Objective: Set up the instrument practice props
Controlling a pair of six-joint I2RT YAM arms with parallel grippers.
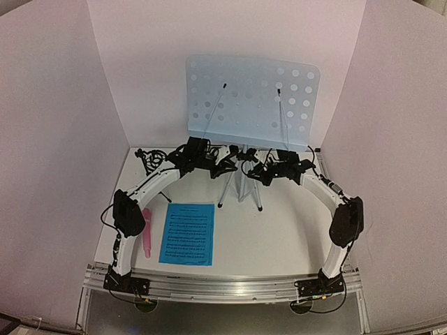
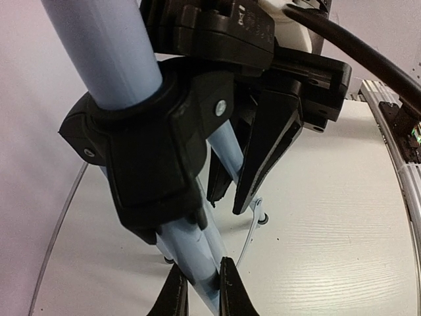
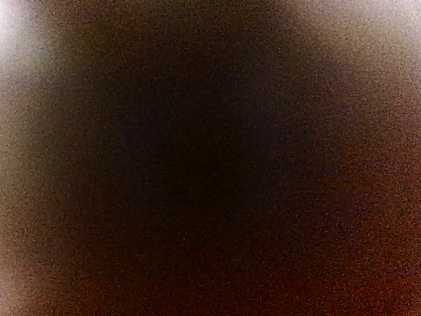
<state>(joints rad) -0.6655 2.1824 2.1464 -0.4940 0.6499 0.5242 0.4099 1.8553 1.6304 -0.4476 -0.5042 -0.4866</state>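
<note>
Left gripper [image 2: 202, 293] pinches stand [image 1: 251, 98] leg, by far edge. We'd draw leg outward slowly, mast upright. Right gripper [image 1: 257, 174] at hub; we cannot tell its grip.

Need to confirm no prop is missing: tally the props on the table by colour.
Blue: 2 (stand, sheet)
Pink: 1 (microphone)
Black: 1 (small tripod)
Total: 4
</note>
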